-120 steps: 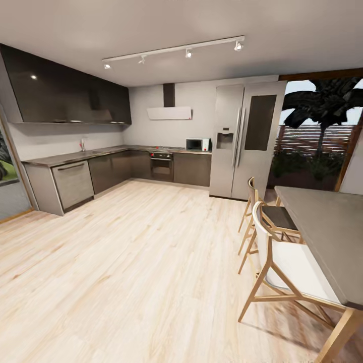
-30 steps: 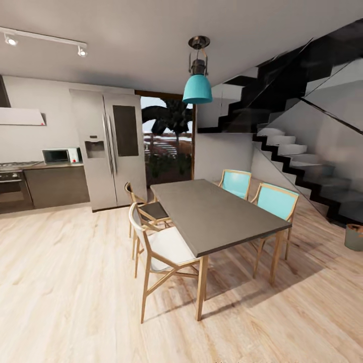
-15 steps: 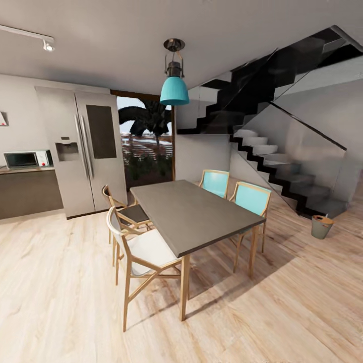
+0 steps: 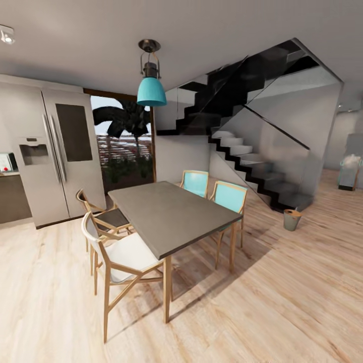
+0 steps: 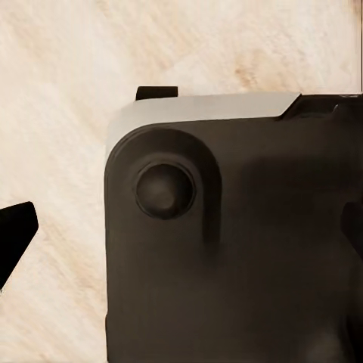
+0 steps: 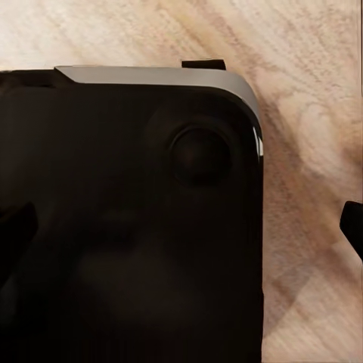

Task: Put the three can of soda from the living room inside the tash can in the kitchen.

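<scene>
Dining area beside the stairs (image 4: 262, 166).
Bin (image 4: 291, 220) stands on floor (image 4: 282, 292) right of table (image 4: 171, 214); neither pincer's opening can be told.

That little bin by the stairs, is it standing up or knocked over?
Upright. The tash can stands on the wood floor at the foot of the staircase, rim facing up. Its contents cannot be told.

Light wood plank floor (image 4: 282, 302) carries all items. Grey-topped table (image 4: 169, 214) stands mid-room on wooden legs, top bare. One white-seated and one dark-seated chair along its near side, two turquoise chairs (image 4: 227, 199) along the far side. Bin (image 4: 291, 220) on floor at stair foot.
</scene>
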You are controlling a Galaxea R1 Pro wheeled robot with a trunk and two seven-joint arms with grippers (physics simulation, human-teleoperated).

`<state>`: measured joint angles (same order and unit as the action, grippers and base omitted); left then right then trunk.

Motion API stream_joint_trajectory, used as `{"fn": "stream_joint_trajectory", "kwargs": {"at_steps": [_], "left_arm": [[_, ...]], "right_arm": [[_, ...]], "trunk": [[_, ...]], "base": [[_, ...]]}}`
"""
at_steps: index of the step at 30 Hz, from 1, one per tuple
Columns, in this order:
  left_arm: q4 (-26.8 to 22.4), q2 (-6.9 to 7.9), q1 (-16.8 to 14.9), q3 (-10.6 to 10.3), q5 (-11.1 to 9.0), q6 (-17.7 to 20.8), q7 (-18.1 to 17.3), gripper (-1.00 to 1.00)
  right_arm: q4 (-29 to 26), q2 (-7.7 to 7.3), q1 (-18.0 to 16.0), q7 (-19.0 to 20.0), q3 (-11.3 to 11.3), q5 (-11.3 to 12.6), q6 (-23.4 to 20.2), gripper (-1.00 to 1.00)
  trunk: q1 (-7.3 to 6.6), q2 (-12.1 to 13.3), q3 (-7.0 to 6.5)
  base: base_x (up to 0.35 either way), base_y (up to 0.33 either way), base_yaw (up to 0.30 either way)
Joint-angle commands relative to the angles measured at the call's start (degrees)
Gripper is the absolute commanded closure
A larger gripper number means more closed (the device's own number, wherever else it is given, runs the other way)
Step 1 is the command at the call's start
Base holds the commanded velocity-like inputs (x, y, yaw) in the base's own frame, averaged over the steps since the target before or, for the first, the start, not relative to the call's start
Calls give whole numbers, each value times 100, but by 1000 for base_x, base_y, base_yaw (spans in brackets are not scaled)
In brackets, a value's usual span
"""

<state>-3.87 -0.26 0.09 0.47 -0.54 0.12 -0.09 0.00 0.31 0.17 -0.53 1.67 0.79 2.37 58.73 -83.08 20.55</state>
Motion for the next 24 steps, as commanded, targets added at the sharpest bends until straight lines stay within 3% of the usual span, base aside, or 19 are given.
{"fn": "stream_joint_trajectory", "kwargs": {"at_steps": [1, 24], "left_arm": [[0, 0, 0, 2, -1, 2, 0, -100], [-18, -10, 0, 5, -5, -1, -26, -100]], "right_arm": [[0, 1, 0, 0, 0, 0, 0, -100], [0, 2, -2, 0, 1, 0, 1, -100]], "trunk": [[0, 0, -3], [0, 0, -65]], "base": [[0, 0, -269], [0, 0, -269]]}}
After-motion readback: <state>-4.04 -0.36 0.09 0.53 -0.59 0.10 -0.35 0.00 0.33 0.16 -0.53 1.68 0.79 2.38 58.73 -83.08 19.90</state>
